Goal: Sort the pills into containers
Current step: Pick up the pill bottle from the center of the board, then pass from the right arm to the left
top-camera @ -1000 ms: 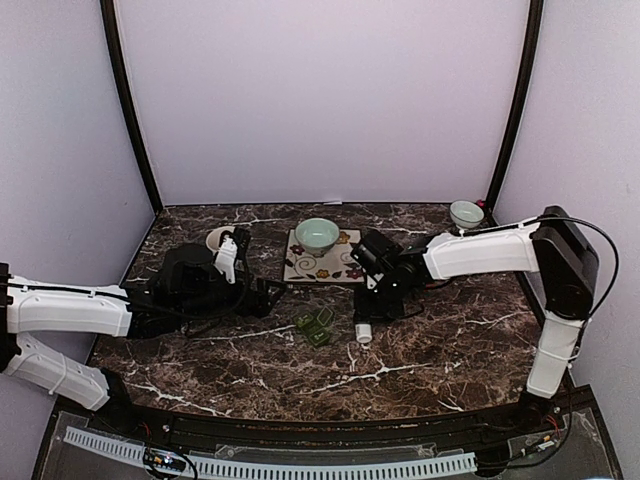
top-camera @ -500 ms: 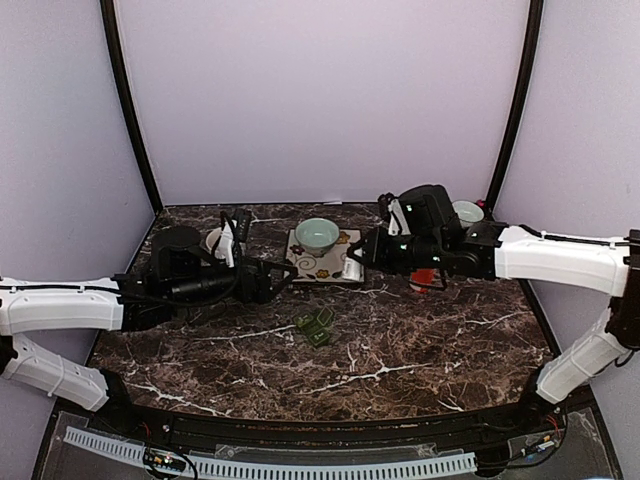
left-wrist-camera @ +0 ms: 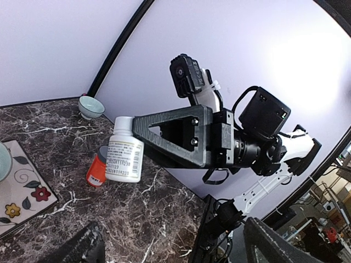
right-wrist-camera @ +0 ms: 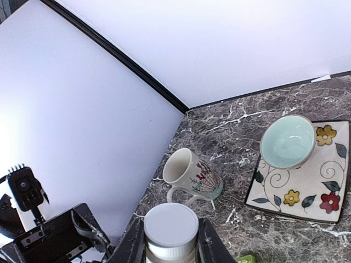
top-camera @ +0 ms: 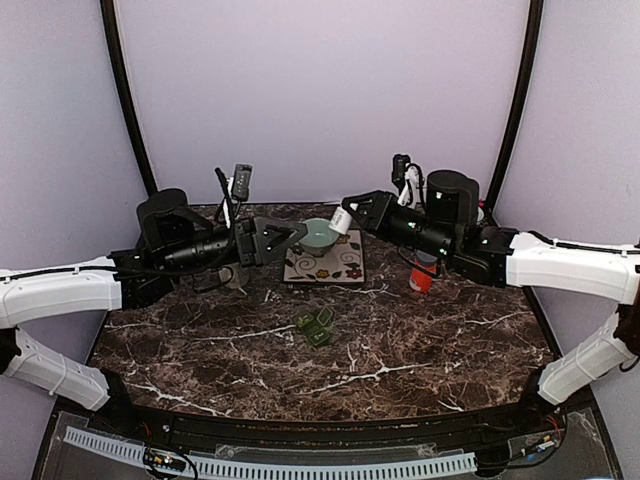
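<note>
Dark green pill box (top-camera: pixel 315 326) lay near the middle of the marble tabletop (top-camera: pixel 430 350), in front of the flowered plate (top-camera: pixel 330 265) and well apart from both arms; its lid positions were too small to read. Right pincer (right-wrist-camera: pixel 171 244) was clamped on the white bottle (left-wrist-camera: pixel 124 159), cap uppermost, in the air above the plate's far edge. Left pincer (top-camera: pixel 295 236) faced the bottle from just beside it, jaws spread wide and empty. Orange bottle (top-camera: pixel 423 276) stood on the tabletop under the right arm. No loose pills were visible.

Judgement: the step in hand was opening the white bottle, and sorting was not yet begun. The next move would call for the left pincer to close squarely on the bottle's body while the right holds the cap end. A loose grip could let the bottle slip.
</note>
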Controlling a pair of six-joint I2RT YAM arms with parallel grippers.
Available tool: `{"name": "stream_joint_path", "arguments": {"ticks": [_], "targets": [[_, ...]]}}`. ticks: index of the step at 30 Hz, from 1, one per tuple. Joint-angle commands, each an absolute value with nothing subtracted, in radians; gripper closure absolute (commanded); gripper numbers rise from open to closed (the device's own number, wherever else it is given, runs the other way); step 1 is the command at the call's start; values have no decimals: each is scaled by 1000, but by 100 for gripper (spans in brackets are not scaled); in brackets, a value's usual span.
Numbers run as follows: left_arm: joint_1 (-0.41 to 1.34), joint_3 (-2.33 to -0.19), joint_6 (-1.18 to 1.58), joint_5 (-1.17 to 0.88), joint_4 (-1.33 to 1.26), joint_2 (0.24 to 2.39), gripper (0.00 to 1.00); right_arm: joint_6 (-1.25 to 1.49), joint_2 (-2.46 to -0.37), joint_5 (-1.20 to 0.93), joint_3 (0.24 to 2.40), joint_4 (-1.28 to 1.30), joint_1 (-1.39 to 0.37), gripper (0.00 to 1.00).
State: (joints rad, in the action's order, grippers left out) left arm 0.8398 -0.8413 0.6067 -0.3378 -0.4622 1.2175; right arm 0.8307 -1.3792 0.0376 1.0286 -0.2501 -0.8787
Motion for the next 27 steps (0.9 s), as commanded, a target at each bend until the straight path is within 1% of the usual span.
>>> {"name": "stream_joint_path", "arguments": {"ticks": [1, 4, 13, 20, 27], "targets": [[790, -854, 649, -438, -545, 1255, 13, 893, -1359, 95, 1056, -356, -906, 100], [784, -854, 628, -443, -545, 1274, 15, 940, -1364, 114, 1073, -362, -919, 100], [784, -848, 533, -366, -577, 1291, 16, 1115, -1393, 170, 1106, -324, -953, 100], [792, -860, 445, -351, -612, 1318, 18, 1233, -1425, 177, 1116, -325, -961, 100], [819, -885, 333, -307, -591, 1343, 20, 1331, -1472, 166, 1143, -339, -967, 100]]}}
